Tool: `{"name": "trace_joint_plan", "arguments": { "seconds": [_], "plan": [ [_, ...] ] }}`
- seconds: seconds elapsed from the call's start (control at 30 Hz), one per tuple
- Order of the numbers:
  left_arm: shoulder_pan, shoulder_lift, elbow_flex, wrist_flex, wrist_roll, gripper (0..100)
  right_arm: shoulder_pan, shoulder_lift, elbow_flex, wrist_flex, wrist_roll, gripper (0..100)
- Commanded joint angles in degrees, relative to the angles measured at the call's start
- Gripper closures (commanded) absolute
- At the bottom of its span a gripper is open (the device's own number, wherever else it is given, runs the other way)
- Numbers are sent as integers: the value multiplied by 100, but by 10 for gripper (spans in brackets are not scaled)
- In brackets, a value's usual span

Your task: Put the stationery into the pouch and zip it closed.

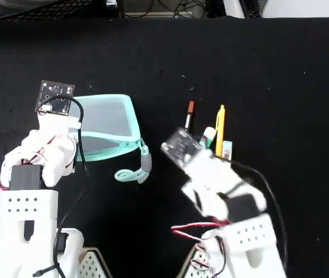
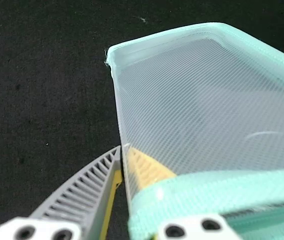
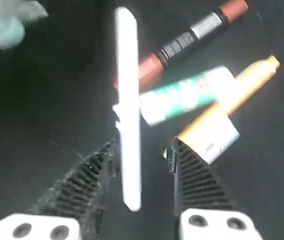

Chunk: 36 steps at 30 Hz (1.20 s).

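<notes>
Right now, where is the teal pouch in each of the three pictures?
High view: pouch lies left of centre on the black table.
Left wrist view: its mesh wall, pinched by the left gripper.
Right wrist view: probably the blurred teal patch beyond the white pen.
Shared landmark: the black table.

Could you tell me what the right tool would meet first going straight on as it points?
Most likely the white pen, lying between the right tool's open fingers; the green-and-white tube sits just beyond, though depth is unclear.
</notes>
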Motion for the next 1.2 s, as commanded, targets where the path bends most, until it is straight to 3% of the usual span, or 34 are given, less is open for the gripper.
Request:
{"name": "trace_joint_plan", "arguments": {
  "seconds": [0.0, 0.23, 0.43, 1.0, 1.13, 1.17],
  "plan": [
    [127, 44, 66, -18, 79, 970, -589, 1446, -831, -730, -466, 832],
    [127, 44, 66, 9, 79, 970, -624, 4136, -2281, -1266, -510, 832],
    [127, 44, 57, 18, 79, 970, -607, 5393, -2958, -1266, -475, 832],
    [145, 44, 92, 18, 79, 970, -598, 6651, -3020, -2224, -484, 842],
    [136, 44, 92, 9, 79, 970, -598, 6501, -3020, -2286, -519, 993],
    [136, 44, 101, 0, 79, 970, -598, 6396, -3002, -2251, -519, 975]
  ]
}}
